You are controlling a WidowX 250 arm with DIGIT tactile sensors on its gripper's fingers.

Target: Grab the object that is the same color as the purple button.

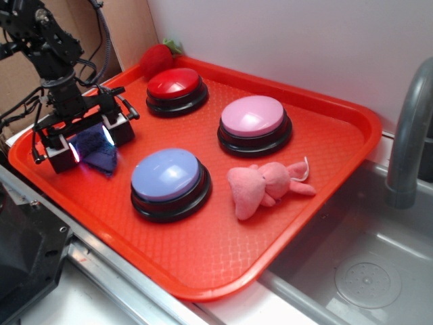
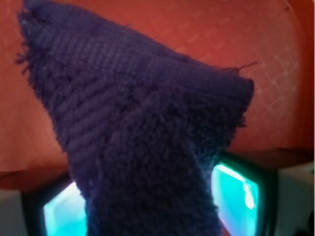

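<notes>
A red tray (image 1: pixel 298 203) beside a sink (image 1: pixel 365 271) carries the purple button (image 1: pixel 167 175), pink button (image 1: pixel 254 116), red button (image 1: pixel 174 82), plush toy (image 1: pixel 264 184) and half-hidden strawberry (image 1: pixel 155 59). At its left edge, the tool (image 1: pixel 90 143) pinches the purple cloth scrap (image 2: pixel 142 147), fingertips cut off below.

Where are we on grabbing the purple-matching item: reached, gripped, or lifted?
Reached: the gripper is at the dark purple cloth scrap, left of the purple button on the red tray. In hand: the wrist view shows the cloth running between the two lit pads, so it looks gripped. Left: whether it is lifted off the tray cannot be told.
</notes>
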